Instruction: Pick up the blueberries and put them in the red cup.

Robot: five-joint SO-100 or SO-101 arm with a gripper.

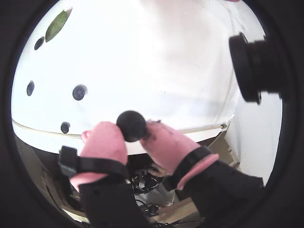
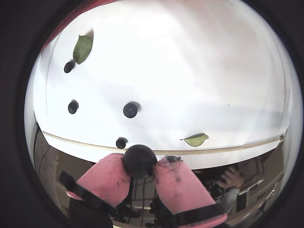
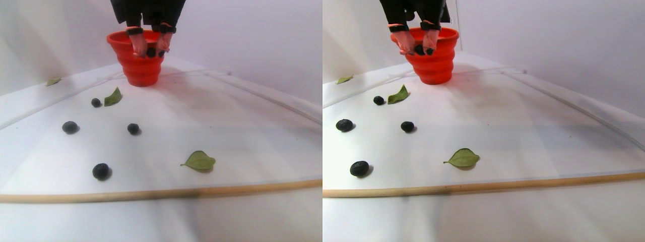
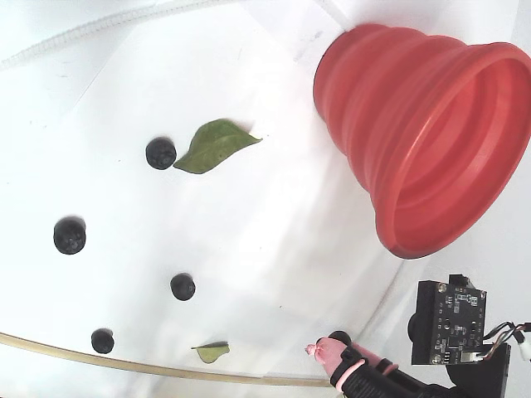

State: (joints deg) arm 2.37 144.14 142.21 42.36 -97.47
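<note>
1. Wrist views both show the gripper point(image 1: 131, 127) closed down on one blueberry point(image 1: 131, 125), the dark round berry pinched between the two pink pads point(image 2: 107, 176) with only the berry's width between them.

2. In the stereo pair view the gripper hangs in front of the red cup point(image 3: 139, 65), near its rim, and is off the tabletop point(image 3: 242, 131); whether the berry is already over the opening cannot be told.

3. Four more blueberries point(image 4: 70, 235) lie apart on the white tabletop, toward its wood-trimmed edge, among green leaves point(image 4: 214, 145).

4. The step in hand looks like the carry to the cup. To do it well, the arm should keep the pinch gentle but steady, bring the berry fully over the middle of the opening and clear of the rim, and part the pads only then, since a round berry would roll off a slanted wall.

5. The cup stands upright near the far edge, mouth up, its long axis vertical, narrowing downward. The berry has no clear long axis.
</note>
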